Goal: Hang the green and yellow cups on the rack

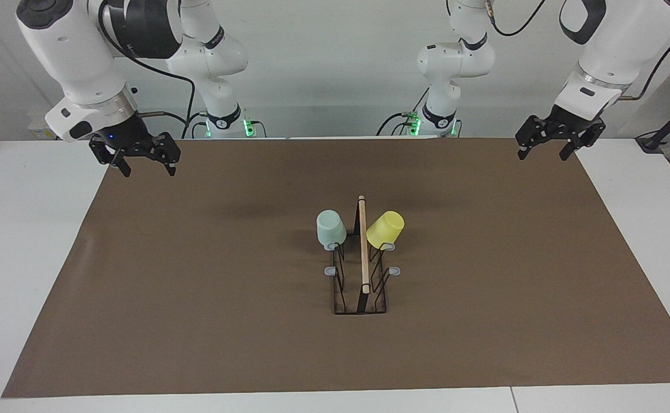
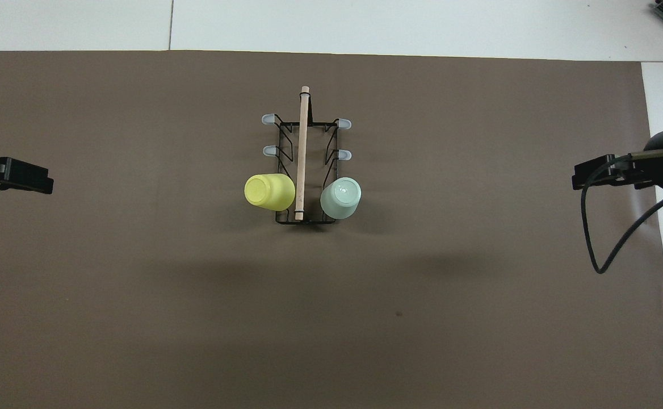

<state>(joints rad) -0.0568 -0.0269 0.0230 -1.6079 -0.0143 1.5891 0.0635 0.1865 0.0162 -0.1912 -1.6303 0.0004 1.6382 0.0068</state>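
The black wire rack (image 1: 363, 269) with its wooden rod stands in the middle of the brown mat; it also shows in the overhead view (image 2: 302, 142). The mint green cup (image 1: 331, 228) (image 2: 341, 197) hangs mouth-down on the peg nearest the robots on the right arm's side. The yellow cup (image 1: 385, 229) (image 2: 269, 191) hangs tilted on the matching peg on the left arm's side. The other grey-tipped pegs are bare. My right gripper (image 1: 147, 168) (image 2: 578, 182) is open, raised over the mat's edge at its own end. My left gripper (image 1: 544, 154) (image 2: 45, 183) is open, raised at its own end.
The brown mat (image 1: 197, 287) covers most of the white table (image 1: 25, 229). A black cable (image 2: 592, 250) loops from the right arm over the mat's edge. Both arms wait away from the rack.
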